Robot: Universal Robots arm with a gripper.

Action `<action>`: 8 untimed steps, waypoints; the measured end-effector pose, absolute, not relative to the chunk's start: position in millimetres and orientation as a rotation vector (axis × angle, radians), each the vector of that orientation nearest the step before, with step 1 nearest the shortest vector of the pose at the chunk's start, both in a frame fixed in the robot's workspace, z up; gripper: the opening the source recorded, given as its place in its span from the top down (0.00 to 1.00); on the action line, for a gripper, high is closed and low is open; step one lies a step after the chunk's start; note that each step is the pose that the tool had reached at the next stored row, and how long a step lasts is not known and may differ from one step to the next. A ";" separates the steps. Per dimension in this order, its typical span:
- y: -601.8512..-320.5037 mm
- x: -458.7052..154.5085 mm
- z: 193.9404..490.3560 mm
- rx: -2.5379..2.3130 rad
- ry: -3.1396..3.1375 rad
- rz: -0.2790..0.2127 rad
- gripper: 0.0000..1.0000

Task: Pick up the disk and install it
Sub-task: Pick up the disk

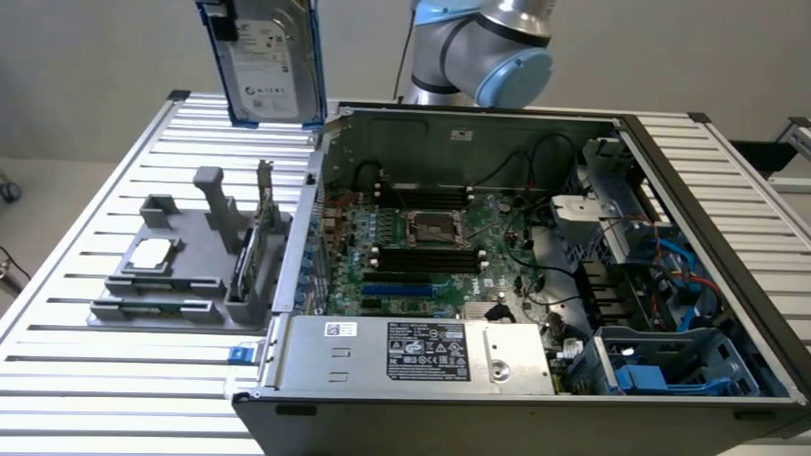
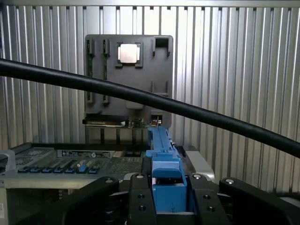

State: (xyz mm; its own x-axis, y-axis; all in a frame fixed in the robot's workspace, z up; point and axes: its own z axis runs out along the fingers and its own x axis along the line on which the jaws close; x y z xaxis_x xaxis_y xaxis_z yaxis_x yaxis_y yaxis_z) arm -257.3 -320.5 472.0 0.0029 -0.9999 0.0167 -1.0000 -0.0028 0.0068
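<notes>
The disk (image 1: 269,62), silver-grey with a white label and a blue carrier frame, hangs upright in the air above the table's far corner at the exterior view's left, just outside the open computer case (image 1: 633,133). In the wrist view my gripper (image 2: 166,192) is shut on the disk's blue carrier edge (image 2: 161,140), with black fingers (image 2: 140,197) pressed on either side. The disk points down towards the table.
A grey holder fixture (image 1: 165,285) carrying a small square silver chip (image 1: 152,252) lies on the slatted table left of the case. Inside the case are the motherboard (image 1: 424,237), a grey power supply box (image 1: 419,351) and a blue drive bay (image 1: 659,366). A black cable (image 2: 140,96) crosses the wrist view.
</notes>
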 end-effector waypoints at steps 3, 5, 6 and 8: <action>-325.1 -245.7 476.7 2.213 -2.206 0.011 0.67; -328.6 -239.3 478.0 2.213 -2.206 0.011 0.67; -330.2 -236.4 478.5 2.213 -2.206 0.011 0.67; -333.8 -229.9 479.5 2.213 -2.207 0.011 0.67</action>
State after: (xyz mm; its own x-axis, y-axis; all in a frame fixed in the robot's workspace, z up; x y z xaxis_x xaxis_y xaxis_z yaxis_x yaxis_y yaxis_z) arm -229.9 -333.8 479.5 0.0029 -0.9999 0.0165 -1.0000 -0.0028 0.0070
